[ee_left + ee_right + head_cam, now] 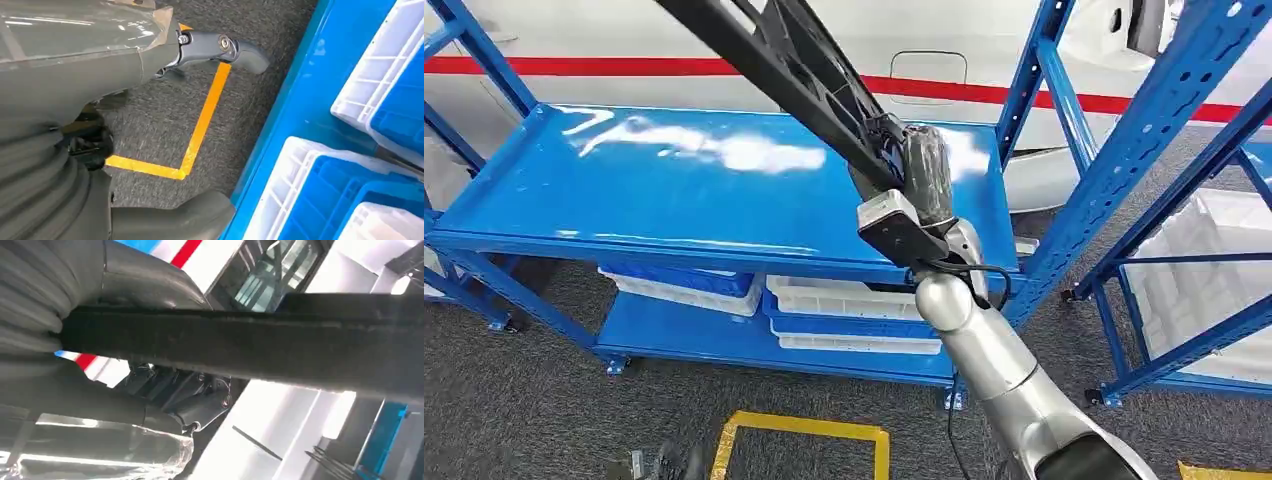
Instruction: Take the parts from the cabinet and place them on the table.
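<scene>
One long black part (769,60) in the right hand's (921,180) clamp, slanting up-left over the blue shelf (624,190).

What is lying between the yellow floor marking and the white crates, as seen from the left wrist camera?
In the left wrist view, grey carpet and then the bare blue shelf edge lie between the yellow floor marking and the white crates; nothing rests there.
</scene>
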Action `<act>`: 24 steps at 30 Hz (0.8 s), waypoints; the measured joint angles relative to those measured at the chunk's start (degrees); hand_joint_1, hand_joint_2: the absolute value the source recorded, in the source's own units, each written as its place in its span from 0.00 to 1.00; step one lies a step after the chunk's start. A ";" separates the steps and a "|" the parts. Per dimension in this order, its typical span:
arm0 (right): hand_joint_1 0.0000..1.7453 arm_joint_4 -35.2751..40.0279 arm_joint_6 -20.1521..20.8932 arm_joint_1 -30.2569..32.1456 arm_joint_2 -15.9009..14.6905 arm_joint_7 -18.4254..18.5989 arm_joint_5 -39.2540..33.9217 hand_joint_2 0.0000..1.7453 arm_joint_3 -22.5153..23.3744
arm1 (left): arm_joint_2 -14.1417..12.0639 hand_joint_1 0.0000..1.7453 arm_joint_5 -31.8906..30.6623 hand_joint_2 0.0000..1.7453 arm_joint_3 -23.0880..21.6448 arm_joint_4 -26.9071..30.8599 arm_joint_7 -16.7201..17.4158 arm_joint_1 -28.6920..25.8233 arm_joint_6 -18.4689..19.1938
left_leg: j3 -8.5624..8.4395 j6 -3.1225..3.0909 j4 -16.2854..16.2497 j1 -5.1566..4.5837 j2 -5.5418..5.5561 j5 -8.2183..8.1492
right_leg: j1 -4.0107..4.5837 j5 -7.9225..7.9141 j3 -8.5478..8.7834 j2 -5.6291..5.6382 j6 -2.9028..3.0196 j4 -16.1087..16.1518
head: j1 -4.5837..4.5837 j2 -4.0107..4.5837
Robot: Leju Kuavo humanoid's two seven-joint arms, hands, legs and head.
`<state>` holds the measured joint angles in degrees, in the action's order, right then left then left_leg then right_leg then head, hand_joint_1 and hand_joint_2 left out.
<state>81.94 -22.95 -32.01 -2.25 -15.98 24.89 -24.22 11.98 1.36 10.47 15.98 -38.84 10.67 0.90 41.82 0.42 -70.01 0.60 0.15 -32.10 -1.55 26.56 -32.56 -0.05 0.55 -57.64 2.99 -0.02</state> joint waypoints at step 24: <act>1.00 8.44 -1.45 11.24 0.39 0.33 0.99 1.00 5.07 | 0.31 0.00 -2.49 1.00 -1.29 -0.41 0.96 0.33 2.05 | -4.27 -2.98 12.49 -1.40 -0.26 10.97 | 1.47 4.15 5.43 0.05 -2.18 1.44 | 0.11 0.00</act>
<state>90.38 -24.40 -20.77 -1.86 -15.65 25.88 -19.15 12.28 -1.14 9.18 15.56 -37.88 10.99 2.95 37.55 -2.55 -57.52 -0.80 -0.10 -21.13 -0.08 30.71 -27.13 0.00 -1.63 -56.19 3.10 -0.02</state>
